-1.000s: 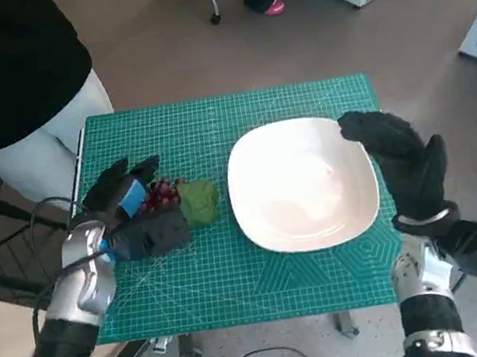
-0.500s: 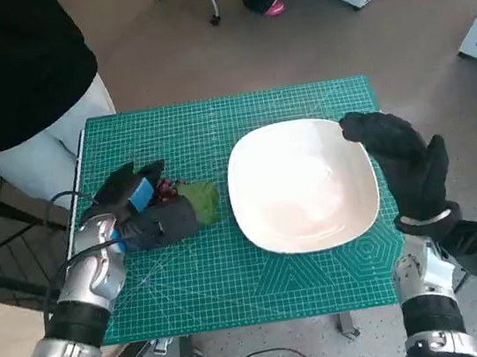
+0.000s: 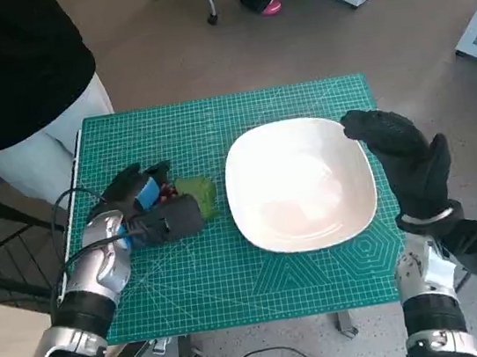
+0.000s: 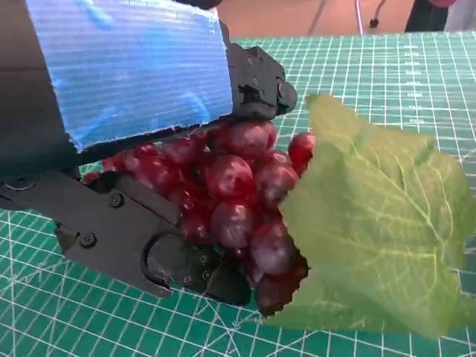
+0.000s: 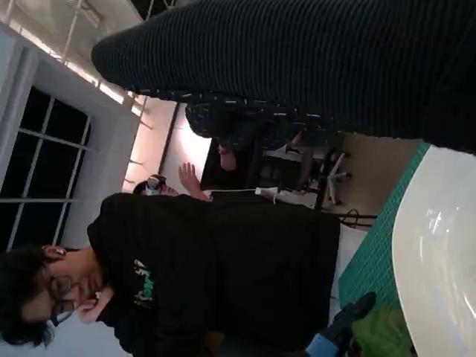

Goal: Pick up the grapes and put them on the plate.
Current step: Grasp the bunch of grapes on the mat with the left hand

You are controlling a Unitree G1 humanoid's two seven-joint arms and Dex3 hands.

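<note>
Left hand (image 3: 150, 210), black with blue tape over its back, is closed round the bunch of dark red grapes with a green leaf (image 3: 186, 198), on the green gridded cutting mat (image 3: 233, 268) that covers the counter. The left wrist view shows it best: the red grapes (image 4: 234, 193) sit between the taped back above and the black fingers (image 4: 141, 242) below, both touching the fruit, while the broad green leaf (image 4: 372, 230) sticks out past the fingertips, free of the grasp. Whether the bunch is already off the mat cannot be told; in the head view it looks to be resting there, just beside the left rim of the large white rounded-square plate (image 3: 300, 183).

Right hand (image 3: 401, 164), in its black knitted glove, stands upright at the plate's far right edge with fingers apart, holding nothing; it is well above the rim, not touching it.

The risk I see is in the grip itself. The fingers seem to bear on loose round berries and not on a stem, so a lift could squeeze some out or let the bunch roll and drop short of the plate. The leaf could drag on the mat or catch the plate's raised rim during the carry across. A low pass might also nudge the plate, and the right hand is held too high to steady it
</note>
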